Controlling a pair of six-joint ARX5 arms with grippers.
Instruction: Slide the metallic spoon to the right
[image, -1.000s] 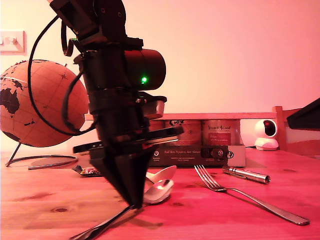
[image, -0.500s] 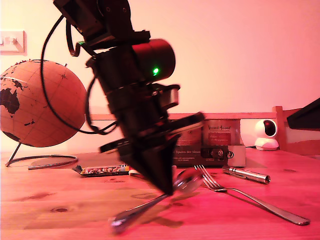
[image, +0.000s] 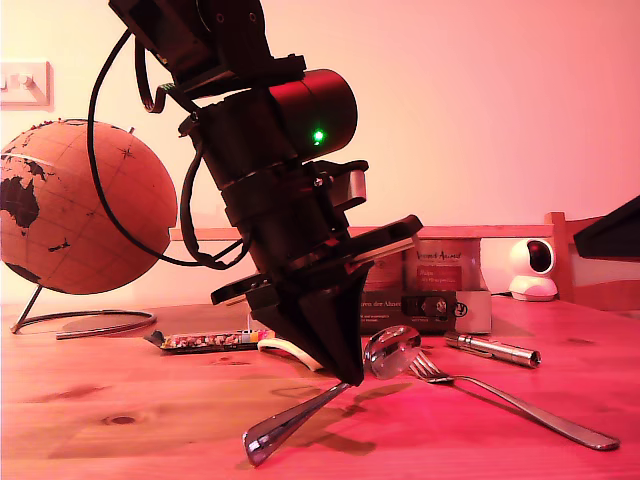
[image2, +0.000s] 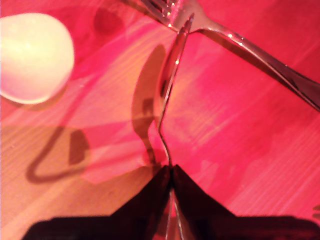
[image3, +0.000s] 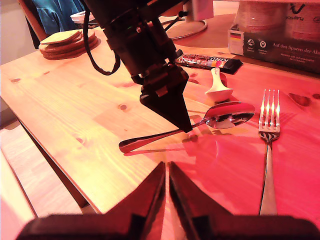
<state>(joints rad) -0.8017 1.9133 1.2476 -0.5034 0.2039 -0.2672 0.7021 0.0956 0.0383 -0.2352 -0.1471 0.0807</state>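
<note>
Exterior view: my first pincer (image: 345, 378) is clamped on the metallic spoon (image: 330, 400) mid-handle, bowl tipped up beside the fork (image: 500, 392) at right, likely for dragging across the counter (image: 120, 420); my second pincer (image3: 166, 172) hangs closed, empty.

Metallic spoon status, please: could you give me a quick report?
My first gripper shut on the metallic spoon. My second gripper shut, empty, held back. Fork close beside the bowl on the exterior view's right.

Glossy metallic spoon (image: 390, 352), wooden table (image: 90, 410)
</note>
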